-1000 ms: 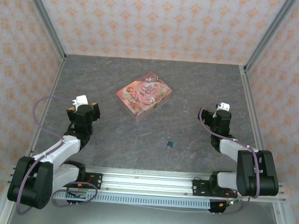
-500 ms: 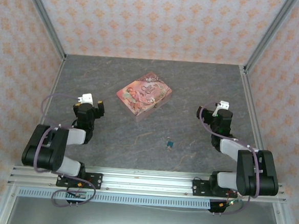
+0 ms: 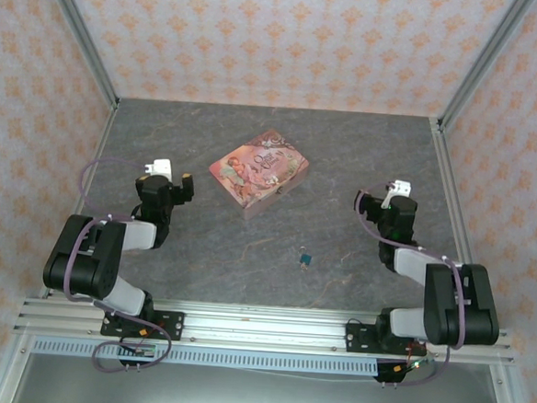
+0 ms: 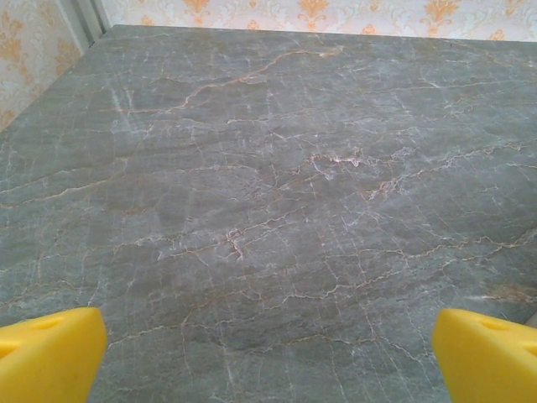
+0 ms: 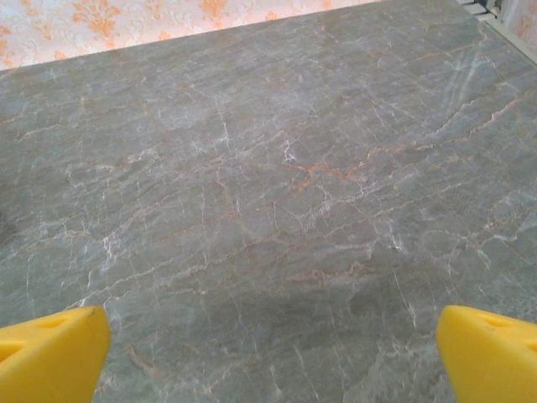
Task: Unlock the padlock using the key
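Padlock (image 3: 306, 258), 1, pink box (image 3: 259, 171), 1, left tool (image 4: 268, 357), right tool (image 5: 273, 353), 2 spread

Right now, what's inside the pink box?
The pink box lies closed on the grey table, so its inside is hidden. Nothing rests on its lid. The padlock lies apart from it.

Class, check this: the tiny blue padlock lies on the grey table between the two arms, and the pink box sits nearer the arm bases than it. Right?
No. The top external view shows the pink box farther from the arm bases than the padlock; the rest holds.
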You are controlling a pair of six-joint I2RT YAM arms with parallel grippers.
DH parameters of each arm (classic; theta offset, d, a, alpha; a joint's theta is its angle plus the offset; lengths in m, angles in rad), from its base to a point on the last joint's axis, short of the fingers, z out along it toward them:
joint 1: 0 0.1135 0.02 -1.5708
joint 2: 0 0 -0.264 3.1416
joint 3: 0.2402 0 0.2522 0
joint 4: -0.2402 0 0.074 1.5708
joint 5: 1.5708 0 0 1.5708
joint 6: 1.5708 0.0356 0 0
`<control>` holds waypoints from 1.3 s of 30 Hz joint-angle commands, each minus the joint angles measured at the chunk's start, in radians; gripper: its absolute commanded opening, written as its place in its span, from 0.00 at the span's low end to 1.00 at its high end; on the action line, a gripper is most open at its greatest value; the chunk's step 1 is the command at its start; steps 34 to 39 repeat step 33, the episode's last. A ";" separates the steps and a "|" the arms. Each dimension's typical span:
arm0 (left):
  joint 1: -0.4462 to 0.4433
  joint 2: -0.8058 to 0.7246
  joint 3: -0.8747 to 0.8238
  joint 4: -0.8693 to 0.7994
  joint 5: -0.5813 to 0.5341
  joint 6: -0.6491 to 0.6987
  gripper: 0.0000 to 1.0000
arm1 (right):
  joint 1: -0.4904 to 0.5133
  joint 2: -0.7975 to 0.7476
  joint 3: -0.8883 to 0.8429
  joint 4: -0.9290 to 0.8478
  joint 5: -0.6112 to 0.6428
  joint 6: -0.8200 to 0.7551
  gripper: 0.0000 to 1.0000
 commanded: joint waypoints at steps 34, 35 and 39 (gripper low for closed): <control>-0.012 0.000 0.016 -0.009 -0.017 0.029 1.00 | -0.026 0.153 0.055 0.099 0.095 0.013 0.99; -0.012 0.000 0.016 -0.009 -0.017 0.029 1.00 | -0.026 0.153 0.055 0.099 0.095 0.013 0.99; -0.012 0.000 0.016 -0.009 -0.017 0.029 1.00 | -0.026 0.153 0.055 0.099 0.095 0.013 0.99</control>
